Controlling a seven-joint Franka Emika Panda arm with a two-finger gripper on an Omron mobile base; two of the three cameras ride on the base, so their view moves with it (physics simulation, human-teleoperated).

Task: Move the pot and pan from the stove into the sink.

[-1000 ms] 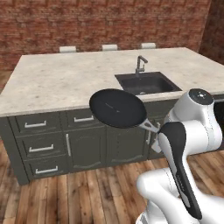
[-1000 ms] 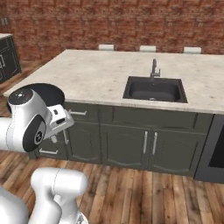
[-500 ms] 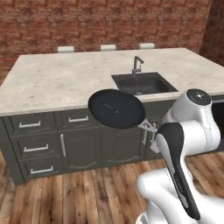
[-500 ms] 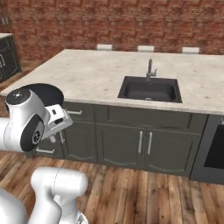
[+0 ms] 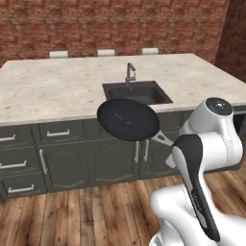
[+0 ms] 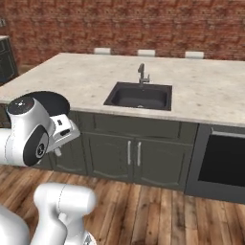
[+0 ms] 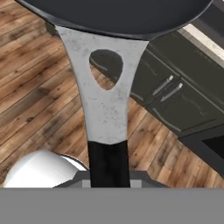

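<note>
Left base view: fingers clamp the pan [image 5: 128, 119] by its handle before the stone counter [image 5: 57, 91], sink [image 5: 138, 92] beyond.

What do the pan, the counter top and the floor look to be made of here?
Pan: matte black bowl, probably coated metal; its handle is speckled silver-grey metal near the rim, then black, perhaps plastic. Counter top: pale mottled stone look, maybe marble or granite. Floor: brown grained planks, so wood or wood-look.
</note>
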